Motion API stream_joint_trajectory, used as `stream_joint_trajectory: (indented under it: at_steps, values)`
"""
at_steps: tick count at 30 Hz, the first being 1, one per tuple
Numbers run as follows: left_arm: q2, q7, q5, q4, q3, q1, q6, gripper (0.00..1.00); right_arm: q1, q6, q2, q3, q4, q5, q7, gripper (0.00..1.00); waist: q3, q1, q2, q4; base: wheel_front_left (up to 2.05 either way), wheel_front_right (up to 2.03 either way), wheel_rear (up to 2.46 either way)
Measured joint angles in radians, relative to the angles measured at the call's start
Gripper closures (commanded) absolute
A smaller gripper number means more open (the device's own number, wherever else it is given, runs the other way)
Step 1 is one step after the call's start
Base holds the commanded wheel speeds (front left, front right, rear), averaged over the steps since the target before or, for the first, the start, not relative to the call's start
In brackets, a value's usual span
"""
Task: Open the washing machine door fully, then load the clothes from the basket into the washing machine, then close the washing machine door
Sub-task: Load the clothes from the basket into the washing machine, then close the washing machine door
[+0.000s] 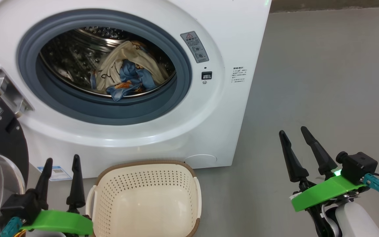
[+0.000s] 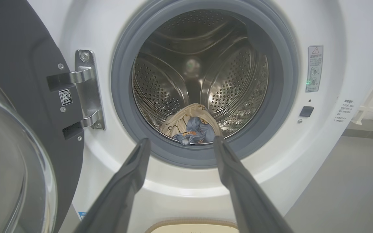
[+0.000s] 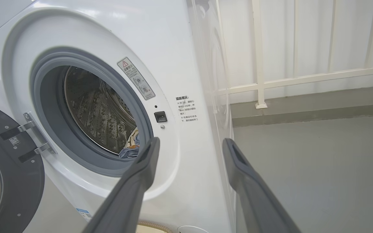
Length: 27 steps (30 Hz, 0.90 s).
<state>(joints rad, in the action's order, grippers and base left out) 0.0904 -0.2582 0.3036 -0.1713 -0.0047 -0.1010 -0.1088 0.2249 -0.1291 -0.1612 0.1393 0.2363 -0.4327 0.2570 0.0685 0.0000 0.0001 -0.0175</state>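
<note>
Black washing machine door (image 1: 2,138) stands open, with left gripper (image 1: 63,158) just to its right and right gripper (image 1: 292,130) well apart, both gaping empty.

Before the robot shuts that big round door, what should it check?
1. The basket is emptied: ok, nothing lies in it.
2. The clothes are in the drum: ok, a cream and blue bundle.
3. No cloth over the gasket: cannot tell, a blue fold lies right at the drum's front lip.
4. The washing machine door stands open: ok, to the left of the left gripper.
5. The left gripper is free: ok, open and empty.
6. The right gripper is free: ok, open and empty.
</note>
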Motion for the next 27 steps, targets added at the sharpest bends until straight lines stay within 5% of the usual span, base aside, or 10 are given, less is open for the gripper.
stream_joint_trajectory:
  at_steps: [27]
  values:
    - [-0.01, 0.0, 0.002, 0.002, 0.017, 0.0, -0.011, 0.0, 0.0, 0.0, 0.001, -0.013, -0.003, 0.051, 0.0, 0.0, 0.005, 0.0, 0.0, -0.007, 0.0, 0.0, 0.0]
